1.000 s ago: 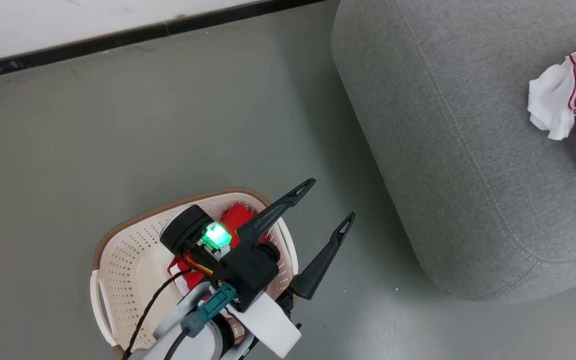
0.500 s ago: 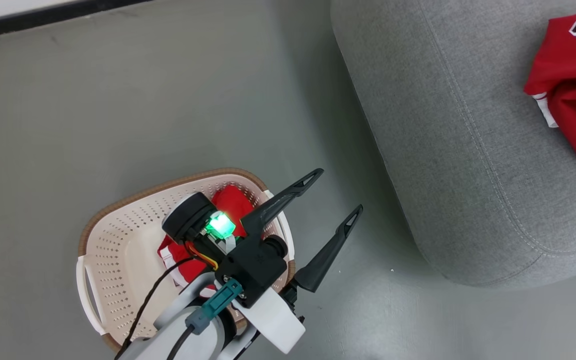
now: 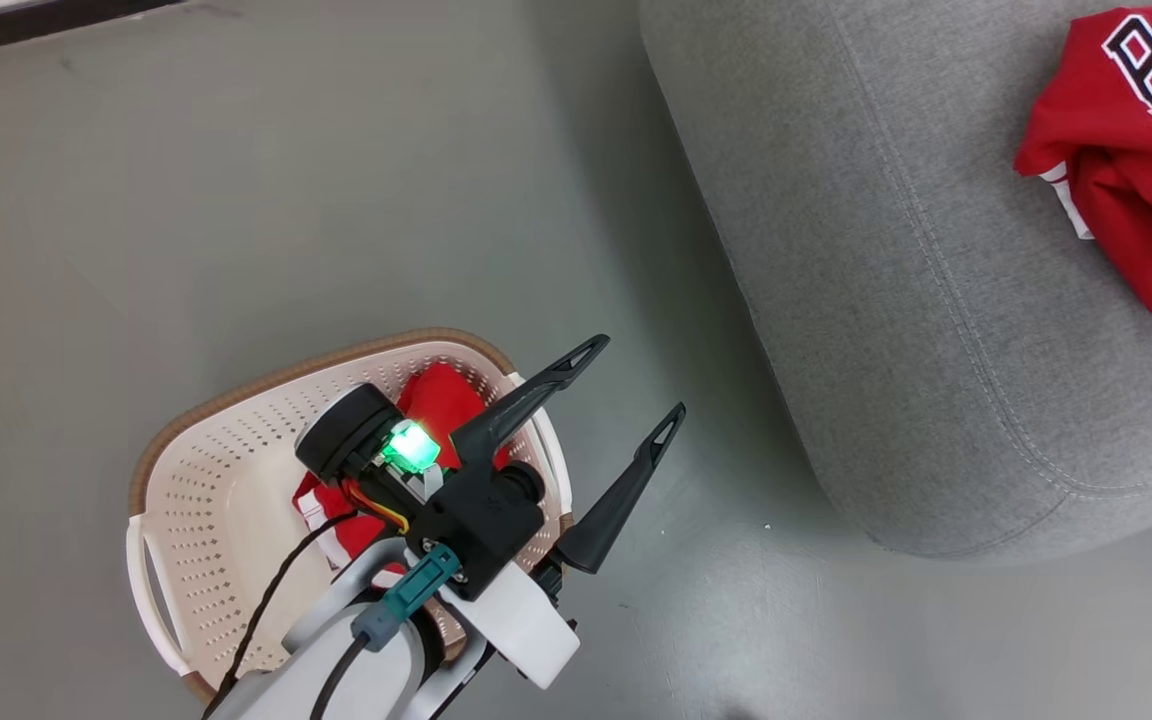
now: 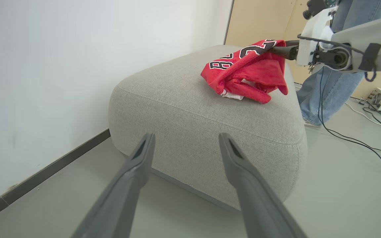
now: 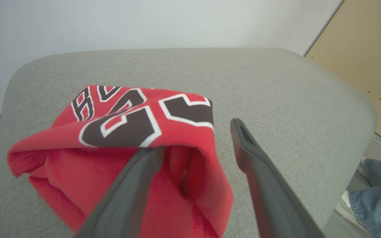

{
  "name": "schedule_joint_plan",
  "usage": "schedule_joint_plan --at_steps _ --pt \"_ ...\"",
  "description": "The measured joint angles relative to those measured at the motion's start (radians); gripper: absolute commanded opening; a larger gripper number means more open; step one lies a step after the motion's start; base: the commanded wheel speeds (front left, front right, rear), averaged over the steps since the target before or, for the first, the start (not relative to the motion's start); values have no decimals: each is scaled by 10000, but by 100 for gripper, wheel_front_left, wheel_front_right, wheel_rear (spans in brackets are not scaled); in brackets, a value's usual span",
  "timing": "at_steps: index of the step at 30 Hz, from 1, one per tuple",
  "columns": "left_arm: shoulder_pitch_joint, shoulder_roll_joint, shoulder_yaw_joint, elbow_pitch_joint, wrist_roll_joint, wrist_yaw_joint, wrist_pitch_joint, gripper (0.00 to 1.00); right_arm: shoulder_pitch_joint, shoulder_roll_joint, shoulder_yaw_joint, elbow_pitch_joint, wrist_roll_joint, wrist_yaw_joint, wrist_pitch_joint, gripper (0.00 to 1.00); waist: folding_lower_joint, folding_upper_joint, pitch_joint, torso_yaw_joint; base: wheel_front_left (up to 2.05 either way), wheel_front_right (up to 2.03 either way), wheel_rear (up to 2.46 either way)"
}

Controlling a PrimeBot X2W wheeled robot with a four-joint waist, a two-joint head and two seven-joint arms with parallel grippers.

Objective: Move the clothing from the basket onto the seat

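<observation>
Head view: open grey floor (image 3: 236,200) runs between the basket (image 3: 206,500) at lower left and the seat (image 3: 886,300) at right, whose rounded corner and stitched seam face the basket. A dark skirting strip (image 3: 36,25) bounds the floor at top left. The left hand (image 3: 636,380) hangs over the basket's right rim, fingers spread wide with nothing between them, tips pointing toward the seat. A red garment (image 3: 431,395) lies in the basket, partly hidden under that wrist. Well apart from it, the red jersey (image 3: 1116,150) with black lettering lies crumpled on the seat's top. In the right wrist view the right hand (image 5: 197,137) is spread. One fingertip meets the jersey's folded edge and the other stands clear over bare cushion. Beyond the seat, the left wrist view shows a person's jeans leg (image 4: 319,92) and cables (image 4: 359,142) on the floor.
</observation>
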Motion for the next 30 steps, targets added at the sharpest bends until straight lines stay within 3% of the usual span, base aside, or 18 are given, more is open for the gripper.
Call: schedule_joint_plan --at_steps 18,30 --pt "4 -82 77 871 -159 2 -393 100 264 305 800 -541 -146 0 -150 100 0 0 -407 -395 0 0 0" --pt "227 -198 332 1386 -403 123 -922 100 1008 -159 1170 -1078 353 0 -157 100 0 0 -999 -572 0 0 0"
